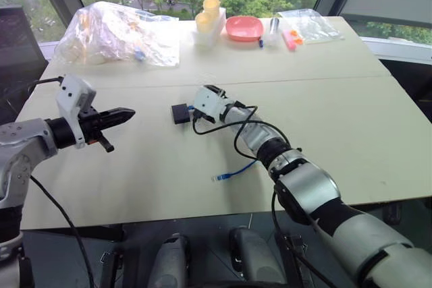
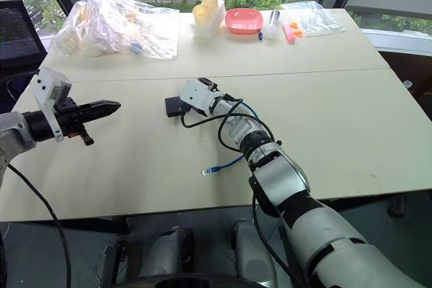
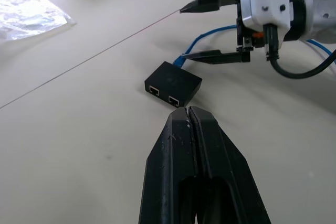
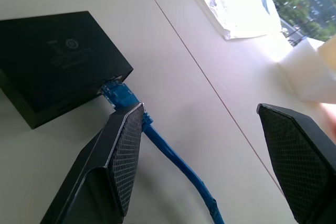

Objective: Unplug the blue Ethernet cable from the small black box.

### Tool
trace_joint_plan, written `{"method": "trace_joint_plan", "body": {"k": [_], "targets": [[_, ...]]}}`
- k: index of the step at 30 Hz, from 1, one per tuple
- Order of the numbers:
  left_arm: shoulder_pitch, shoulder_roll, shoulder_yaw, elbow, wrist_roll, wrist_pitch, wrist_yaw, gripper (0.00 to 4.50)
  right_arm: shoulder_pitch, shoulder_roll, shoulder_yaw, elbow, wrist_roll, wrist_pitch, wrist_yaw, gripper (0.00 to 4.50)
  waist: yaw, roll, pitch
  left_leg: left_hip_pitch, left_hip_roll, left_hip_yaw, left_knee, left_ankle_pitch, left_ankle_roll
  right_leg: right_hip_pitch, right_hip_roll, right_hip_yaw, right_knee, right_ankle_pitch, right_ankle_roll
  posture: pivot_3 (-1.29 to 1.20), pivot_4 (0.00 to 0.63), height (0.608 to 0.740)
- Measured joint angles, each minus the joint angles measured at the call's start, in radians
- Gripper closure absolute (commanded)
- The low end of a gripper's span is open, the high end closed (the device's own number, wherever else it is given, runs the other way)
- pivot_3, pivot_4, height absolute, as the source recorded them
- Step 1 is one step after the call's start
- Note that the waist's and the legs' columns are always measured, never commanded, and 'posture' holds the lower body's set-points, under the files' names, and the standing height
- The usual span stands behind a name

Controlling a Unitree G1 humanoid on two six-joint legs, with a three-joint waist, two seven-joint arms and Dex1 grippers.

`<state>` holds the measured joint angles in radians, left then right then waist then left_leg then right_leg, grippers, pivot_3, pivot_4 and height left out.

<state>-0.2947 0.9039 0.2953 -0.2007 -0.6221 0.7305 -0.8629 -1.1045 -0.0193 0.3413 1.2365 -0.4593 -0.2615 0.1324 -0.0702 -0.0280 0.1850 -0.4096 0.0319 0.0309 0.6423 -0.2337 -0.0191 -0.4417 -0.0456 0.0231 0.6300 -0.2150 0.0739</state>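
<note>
Along the far edge of the table [image 1: 378, 133] we see a crumpled clear plastic bag [image 1: 118, 32], a stack of yellow cups [image 1: 208, 13], a pink bowl [image 1: 244, 28] and a smaller clear bag [image 1: 307, 23] with orange bits beside it, all well apart from the work in the middle. The bare surface around the small black box [image 1: 180, 113] carries only the blue Ethernet cable and the robot's own black cables, looping close behind the right gripper [image 4: 202, 145].

The small black box lies flat near the table's centre. Two open ports on one side face the left gripper [image 3: 188, 113]; the blue Ethernet cable [image 4: 173, 158] is plugged into the opposite side. From that plug the cable runs away from the box under the right arm, and its free end [image 1: 223, 177] lies on the table nearer the robot.

The right gripper's fingers [image 4: 123, 145] are spread wide, one on each side of the cable just behind the plug; we cannot tell whether one touches it. The left gripper hovers above the table, well to the left of the box, its fingers [image 3: 173, 171] pressed together and pointing toward it.
</note>
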Motion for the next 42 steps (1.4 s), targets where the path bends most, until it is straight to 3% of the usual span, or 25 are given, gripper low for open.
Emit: {"method": "trace_joint_plan", "body": {"k": [3,15,24,31,34,39,42], "targets": [[0.012,0.0,0.016,-0.025,-0.003,0.005,0.011,4.5,-0.02,-0.001,0.08,0.007,-0.075,0.003,-0.046,0.98,-0.001,0.0,0.0,0.001,0.0,0.0,0.0,0.0,0.0,0.0,0.0,0.0,0.0,0.0,0.0,0.0,0.15,0.74],[0.088,0.007,0.084,-0.08,-0.022,0.029,0.039,4.5,0.088,-0.114,0.106,-0.164,-0.088,-0.037,0.026,0.98,0.001,-0.001,0.0,0.001,0.0,-0.001,0.002,0.0,0.0,0.003,0.0,0.0,0.0,0.0,0.0,0.0,0.15,0.74],[0.043,0.0,0.071,-0.071,-0.02,0.027,0.039,4.5,0.0,-0.01,0.152,0.025,-0.158,0.043,-0.201,0.98,-0.001,-0.001,-0.001,0.003,0.0,-0.002,0.004,0.001,-0.001,0.005,0.001,0.0,0.001,0.0,-0.001,0.0,0.15,0.74],[0.022,-0.002,0.067,-0.057,-0.019,0.028,0.042,4.5,-0.072,0.015,0.238,0.107,-0.245,0.082,-0.229,0.98,0.0,-0.001,-0.001,0.003,0.0,-0.002,0.004,0.001,-0.001,0.005,0.001,0.0,0.0,0.0,-0.001,0.0,0.15,0.74],[0.019,-0.008,0.06,-0.057,-0.019,0.028,0.049,4.5,-0.08,0.015,0.268,0.115,-0.277,0.081,-0.222,1.75,0.0,-0.001,-0.001,0.003,0.0,-0.002,0.004,0.001,-0.001,0.005,0.001,-0.001,0.0,0.0,-0.001,0.0,0.15,0.74],[0.024,-0.013,0.06,-0.056,-0.019,0.025,0.06,4.5,-0.09,0.012,0.278,0.126,-0.291,0.067,-0.215,4.28,0.0,-0.001,-0.001,0.002,0.0,-0.003,0.004,0.001,-0.001,0.005,0.001,-0.001,0.0,0.0,-0.001,0.0,0.15,0.74],[0.023,-0.026,0.059,-0.054,-0.018,0.017,0.061,4.5,-0.089,0.006,0.28,0.122,-0.293,0.055,-0.222,4.46,-0.001,-0.002,-0.001,0.003,0.0,-0.003,0.004,0.001,-0.001,0.005,0.001,-0.001,0.0,0.0,-0.001,0.0,0.15,0.74]]}}
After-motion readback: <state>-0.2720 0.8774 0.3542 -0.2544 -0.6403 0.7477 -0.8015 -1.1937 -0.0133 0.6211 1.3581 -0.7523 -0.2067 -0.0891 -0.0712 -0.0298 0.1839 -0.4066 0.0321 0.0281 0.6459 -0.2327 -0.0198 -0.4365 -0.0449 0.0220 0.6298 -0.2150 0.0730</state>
